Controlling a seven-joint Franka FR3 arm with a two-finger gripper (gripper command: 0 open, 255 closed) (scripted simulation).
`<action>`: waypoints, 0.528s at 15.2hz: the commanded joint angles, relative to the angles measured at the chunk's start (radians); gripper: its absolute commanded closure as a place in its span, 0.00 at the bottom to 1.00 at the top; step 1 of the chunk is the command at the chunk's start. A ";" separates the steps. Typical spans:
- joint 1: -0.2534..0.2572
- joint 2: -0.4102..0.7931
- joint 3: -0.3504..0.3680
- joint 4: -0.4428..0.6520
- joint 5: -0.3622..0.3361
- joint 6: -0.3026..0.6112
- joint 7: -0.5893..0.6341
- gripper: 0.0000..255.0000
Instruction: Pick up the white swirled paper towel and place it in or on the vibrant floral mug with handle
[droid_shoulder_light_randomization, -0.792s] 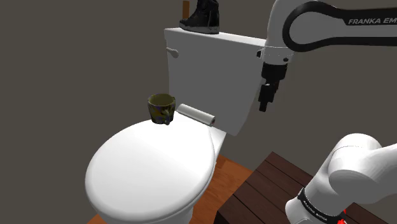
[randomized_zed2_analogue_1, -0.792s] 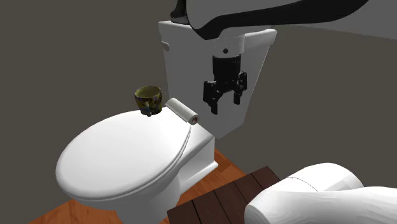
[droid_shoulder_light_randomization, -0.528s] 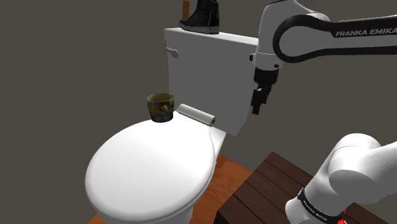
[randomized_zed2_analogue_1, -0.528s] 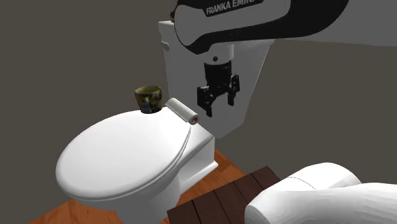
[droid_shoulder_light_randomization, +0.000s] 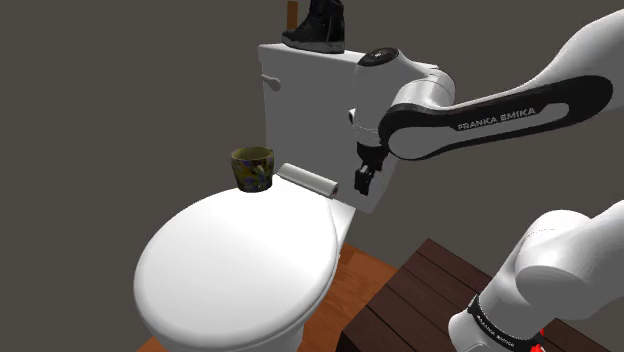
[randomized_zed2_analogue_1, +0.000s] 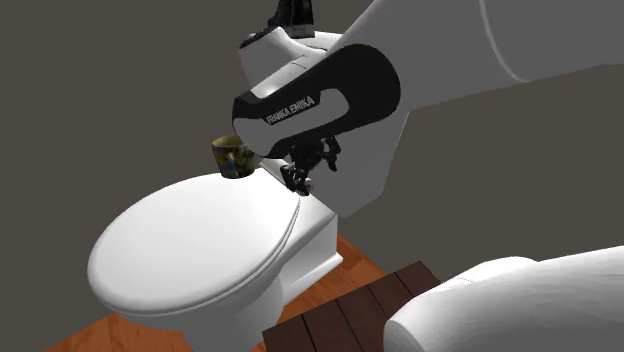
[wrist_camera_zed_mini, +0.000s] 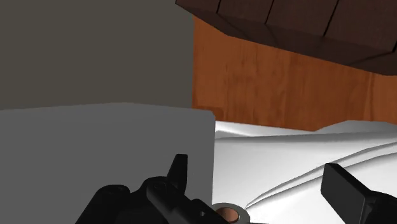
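Two black fingers (wrist_camera_zed_mini: 347, 188) are standing apart, clasping nothing, while the gripper (droid_shoulder_light_randomization: 362, 181) is hanging just beside the white paper towel roll (droid_shoulder_light_randomization: 311, 181), at its three o'clock in the shoulder view. The roll is lying on its side at the back of the white toilet (droid_shoulder_light_randomization: 240, 262), in front of the cistern (droid_shoulder_light_randomization: 318, 95). The dark patterned mug (droid_shoulder_light_randomization: 253, 168) is standing just beside it at nine o'clock. A black boot (droid_shoulder_light_randomization: 318, 25) is sitting on the cistern.
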 joint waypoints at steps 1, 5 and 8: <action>-0.023 0.077 0.051 0.015 -0.085 0.064 0.070 0.00; -0.076 0.247 0.151 0.069 -0.301 0.139 0.251 0.00; -0.103 0.392 0.207 0.135 -0.499 0.137 0.405 0.00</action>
